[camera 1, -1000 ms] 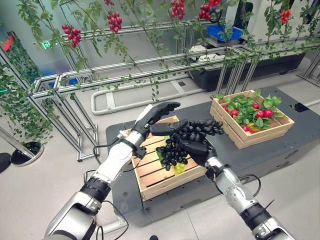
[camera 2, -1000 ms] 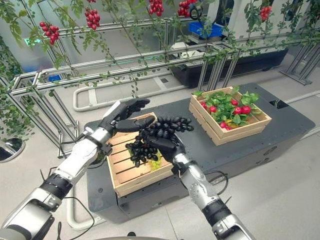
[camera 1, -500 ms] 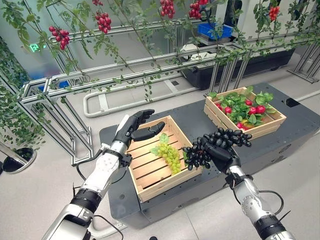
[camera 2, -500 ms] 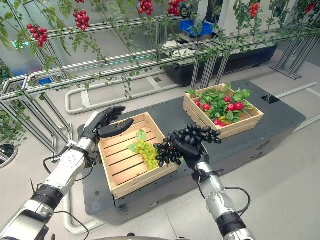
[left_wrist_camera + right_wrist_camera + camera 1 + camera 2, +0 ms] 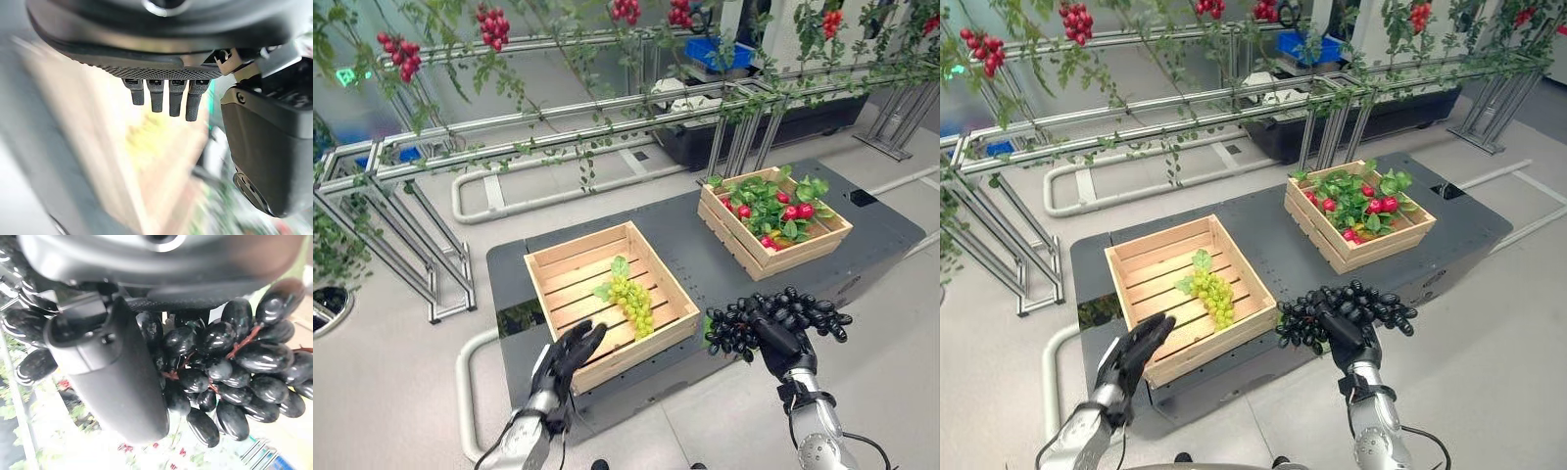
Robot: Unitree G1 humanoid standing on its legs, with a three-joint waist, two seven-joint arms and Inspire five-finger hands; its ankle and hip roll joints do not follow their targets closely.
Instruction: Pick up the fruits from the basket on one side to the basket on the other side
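The right hand holds a bunch of black grapes, its thumb and fingers curled round the cluster; in the right wrist view the thumb lies across the berries with the reddish stem running between them. The bunch hangs in the air off the near edge of the dark platform, between the two crates and nearer than both, touching neither. It spills out to either side of the hand.

The near wooden crate sits on the platform's left part and holds one bunch of green grapes with a leaf, lying on the slats toward the crate's right side; the rest of its slatted floor is bare. The far wooden crate stands well apart on the right part of the platform, filled with green leaves and red fruits, probably small tomatoes or radishes, though they are too small to tell. A bare strip of platform lies between the two crates.

The left hand is well above the near left corner of the near crate, fingers straight and slightly spread, holding nothing; the fingertips do not touch the crate's front wall. Behind the platform runs a metal frame hung with vines and red fruit clusters.
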